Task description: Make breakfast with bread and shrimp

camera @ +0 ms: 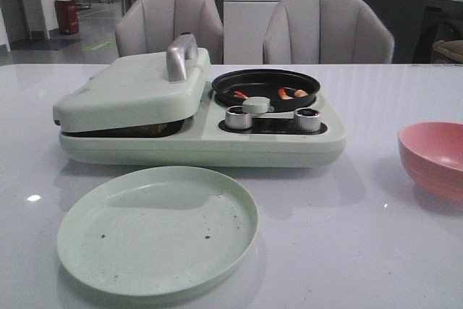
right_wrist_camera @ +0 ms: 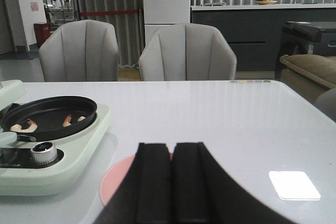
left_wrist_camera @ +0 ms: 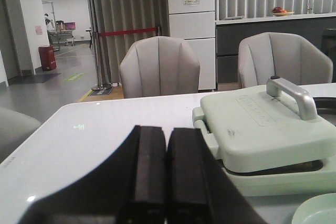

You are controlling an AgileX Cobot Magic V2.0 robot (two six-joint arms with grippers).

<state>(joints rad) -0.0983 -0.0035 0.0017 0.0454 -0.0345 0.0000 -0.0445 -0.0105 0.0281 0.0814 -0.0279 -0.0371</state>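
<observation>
Shrimp (camera: 286,94) pieces, small and orange-pink, lie scattered in the round black pan (camera: 265,86) set into the pale green breakfast maker (camera: 202,135) at the centre of the white table (camera: 347,251). From the front view, the pan sits at about two o'clock on the appliance, behind two silver knobs (camera: 239,117). At nine o'clock from the pan, the hinged lid (camera: 134,88) with its silver handle (camera: 181,56) is lowered over the griddle, with something brownish just visible in the gap; whether it is bread cannot be told. A pale green plate (camera: 158,231) rests at six o'clock, a pink bowl (camera: 434,158) at three o'clock. The left gripper (left_wrist_camera: 166,182) hangs short of the lid, fingers pressed together, holding nothing. The right gripper (right_wrist_camera: 172,187) hovers short of the bowl, well apart from the shrimp, fingers likewise together.
</observation>
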